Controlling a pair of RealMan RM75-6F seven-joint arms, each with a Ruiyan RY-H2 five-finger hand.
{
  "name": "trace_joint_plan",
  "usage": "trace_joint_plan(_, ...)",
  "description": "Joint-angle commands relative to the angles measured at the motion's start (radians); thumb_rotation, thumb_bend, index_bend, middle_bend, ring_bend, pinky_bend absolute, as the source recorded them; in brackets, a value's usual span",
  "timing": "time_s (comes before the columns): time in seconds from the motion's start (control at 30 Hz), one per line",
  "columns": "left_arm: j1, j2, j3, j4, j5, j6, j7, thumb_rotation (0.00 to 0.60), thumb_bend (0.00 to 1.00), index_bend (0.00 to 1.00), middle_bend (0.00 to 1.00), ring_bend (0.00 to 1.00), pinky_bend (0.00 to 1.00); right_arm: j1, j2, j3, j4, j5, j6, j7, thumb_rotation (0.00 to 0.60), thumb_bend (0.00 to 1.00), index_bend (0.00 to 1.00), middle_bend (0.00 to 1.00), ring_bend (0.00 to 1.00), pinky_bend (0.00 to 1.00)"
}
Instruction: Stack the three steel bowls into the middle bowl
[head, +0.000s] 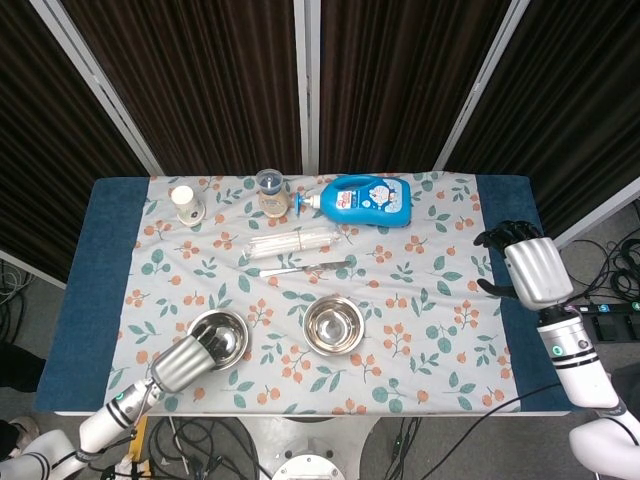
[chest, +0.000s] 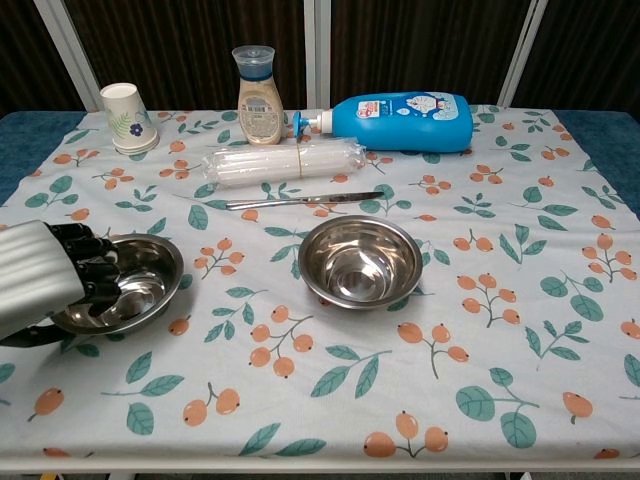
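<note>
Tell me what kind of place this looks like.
Probably a robot test setup, not a home: a table with a floral cloth ringed by dark curtains, household props like steel bowls, and cables on the floor.

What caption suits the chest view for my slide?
Left hand reaching into the left steel bowl, middle steel bowl waiting.
</note>
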Motion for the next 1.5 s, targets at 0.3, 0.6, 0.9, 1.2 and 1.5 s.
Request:
trace_joint_plan(0.3,-0.002,-0.064,0.031,0.116,0.015,0.038,-0.056,0.6,0.27,0.64,0.63,0.4,0.42,0.0,-0.001,-0.001,0.012,0.012,-0.016,0.009,0.6,0.02,0.38,0.43,0.25,0.26)
trace_joint_plan(0.6,-0.014,-0.098,0.036,0.175,0.012,0.057,-0.088,0.6,0.33,0.68,0.67,0.44,0.46,0.0,-0.007,-0.003,0.028,0.02,-0.026,0.015,0.6,0.01,0.37,0.43,0.25,0.26)
trace_joint_plan(0.9,-0.022,-0.117,0.04,0.197,0.009,0.082,-0.109,0.6,0.34,0.69,0.71,0.48,0.48,-0.001,-0.01,-0.005,0.042,0.029,-0.037,0.023,0.6,0.01,0.36,0.43,0.25,0.26)
trace_joint_plan(1.2,-0.047,-0.106,0.027,0.17,0.007,0.117,-0.111,0.6,0.35,0.7,0.72,0.48,0.48,-0.002,-0.01,-0.004,0.045,0.031,-0.039,0.029,0.6,0.01,0.35,0.42,0.25,0.26)
trace_joint_plan(1.5,-0.195,-0.072,-0.017,0.036,0.051,0.062,-0.06,0.6,0.35,0.7,0.72,0.48,0.48,-0.02,0.018,0.029,0.028,0.031,0.02,0.073,0.6,0.01,0.35,0.41,0.25,0.26)
